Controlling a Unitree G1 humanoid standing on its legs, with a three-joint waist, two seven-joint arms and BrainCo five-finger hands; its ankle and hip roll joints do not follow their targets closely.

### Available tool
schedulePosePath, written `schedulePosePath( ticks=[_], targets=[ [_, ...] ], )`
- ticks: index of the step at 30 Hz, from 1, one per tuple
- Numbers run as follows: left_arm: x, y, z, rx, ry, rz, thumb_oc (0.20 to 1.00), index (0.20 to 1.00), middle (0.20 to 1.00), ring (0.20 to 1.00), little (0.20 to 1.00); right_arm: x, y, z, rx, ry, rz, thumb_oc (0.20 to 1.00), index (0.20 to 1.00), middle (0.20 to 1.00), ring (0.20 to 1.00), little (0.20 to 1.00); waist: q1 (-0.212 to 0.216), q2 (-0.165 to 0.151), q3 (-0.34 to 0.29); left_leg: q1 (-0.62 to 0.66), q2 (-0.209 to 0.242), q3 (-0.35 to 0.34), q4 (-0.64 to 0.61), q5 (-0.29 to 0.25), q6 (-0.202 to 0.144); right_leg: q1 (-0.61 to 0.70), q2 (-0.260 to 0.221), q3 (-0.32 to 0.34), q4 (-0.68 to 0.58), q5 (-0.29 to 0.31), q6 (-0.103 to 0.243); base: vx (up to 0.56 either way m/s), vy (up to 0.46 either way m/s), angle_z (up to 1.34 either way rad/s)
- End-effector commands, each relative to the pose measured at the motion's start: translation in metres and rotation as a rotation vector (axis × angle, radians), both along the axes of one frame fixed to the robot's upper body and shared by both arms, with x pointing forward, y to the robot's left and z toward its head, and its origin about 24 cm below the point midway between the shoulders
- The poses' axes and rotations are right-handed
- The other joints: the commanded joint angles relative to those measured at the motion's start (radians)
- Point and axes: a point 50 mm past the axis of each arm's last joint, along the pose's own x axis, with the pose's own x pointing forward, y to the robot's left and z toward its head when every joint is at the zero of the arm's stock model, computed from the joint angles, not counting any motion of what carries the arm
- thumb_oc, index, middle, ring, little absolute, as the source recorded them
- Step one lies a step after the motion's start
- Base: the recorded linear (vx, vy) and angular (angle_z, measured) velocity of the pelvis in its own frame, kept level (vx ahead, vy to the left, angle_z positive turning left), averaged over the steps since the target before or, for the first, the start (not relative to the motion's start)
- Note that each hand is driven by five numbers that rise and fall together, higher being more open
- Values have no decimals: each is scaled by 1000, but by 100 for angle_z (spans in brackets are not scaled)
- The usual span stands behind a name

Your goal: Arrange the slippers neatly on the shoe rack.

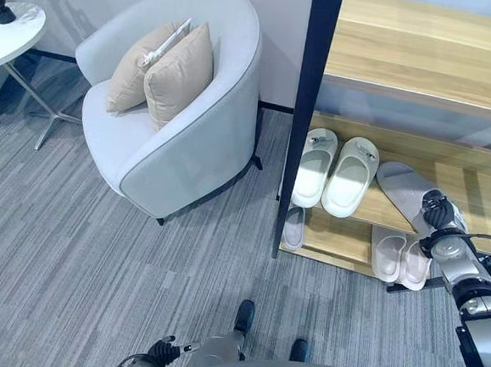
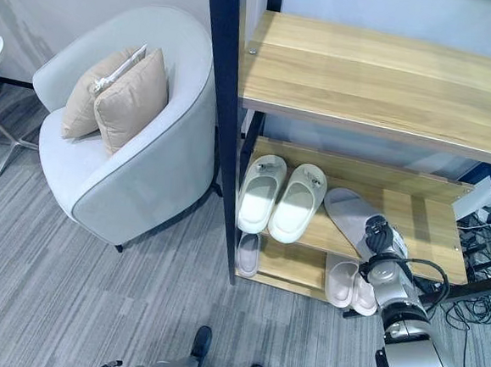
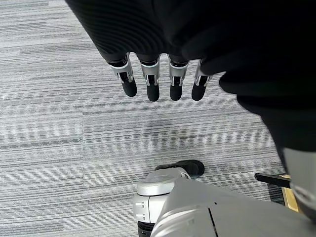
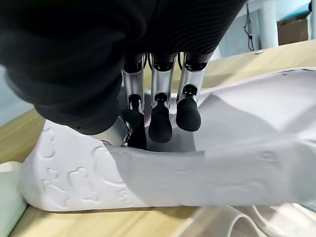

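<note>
I note a wooden shoe rack with a dark metal frame (image 2: 364, 82) standing beside a light grey upholstered armchair (image 1: 177, 136) that holds two beige cushions (image 1: 179, 75). On the rack's middle shelf a pair of cream open-toe slippers (image 2: 276, 194) sits side by side at the left end, and just to their right lies a pale grey slipper (image 2: 351, 214), set at an angle to the pair. My right robot hand (image 2: 379, 236) is on that grey slipper; in the right wrist view its fingers (image 4: 160, 121) reach into the slipper's opening with the thumb pressed against the upper strap, pinching the strap between them. On the bottom shelf I see a single grey slipper (image 2: 247, 254) at the left and a pale pink pair (image 2: 350, 285) further right. My left robot hand (image 3: 158, 74) hangs low over the grey striped carpet (image 1: 70, 246), fingers straight and holding nothing.
</note>
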Motion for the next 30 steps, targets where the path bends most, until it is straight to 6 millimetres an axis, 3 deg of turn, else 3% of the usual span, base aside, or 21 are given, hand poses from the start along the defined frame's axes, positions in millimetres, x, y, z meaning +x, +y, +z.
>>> schedulePosePath(
  ticks=[1, 7, 20, 21, 30],
  targets=[
    [3, -10, -3, -3, 26, -53, 1000, 1000, 1000, 1000, 1000, -5, -10, 6, -7, -52, -63, 200, 200, 200, 200, 200, 6, 0, 34, 82, 32, 71, 8, -135, -33, -13, -68, 18, 6, 21, 79, 0, 0, 0],
    [-1, -11, -3, -4, 32, -40, 1000, 1000, 1000, 1000, 1000, -10, -12, 14, -9, -145, -89, 200, 200, 200, 200, 200, -2, 7, 28, 97, 34, 81, 8, -142, -32, -6, -66, 26, 6, 16, 78, 12, -14, -5],
    [-9, -9, -4, 12, 58, -36, 1000, 1000, 1000, 1000, 1000, -8, -1, 11, 129, -249, -136, 200, 200, 200, 200, 200, -1, 13, 20, 111, 36, 85, 8, -149, -31, 5, -64, 30, 6, 9, 75, 2, 0, 0],
    [-12, -8, -5, 18, 66, -33, 1000, 1000, 1000, 1000, 1000, -6, 1, 11, 151, -262, -135, 1000, 1000, 1000, 1000, 1000, 1, 13, 21, 111, 35, 87, 8, -149, -30, 6, -64, 29, 6, 9, 75, 0, 0, 0],
    [-13, -6, -4, 38, 66, -20, 1000, 1000, 1000, 1000, 1000, 10, 19, 20, 314, -384, -139, 1000, 1000, 1000, 1000, 1000, 7, 14, 18, 110, 33, 90, 8, -151, -31, 6, -64, 30, 6, 9, 75, 7, 1, 0]
  ],
)
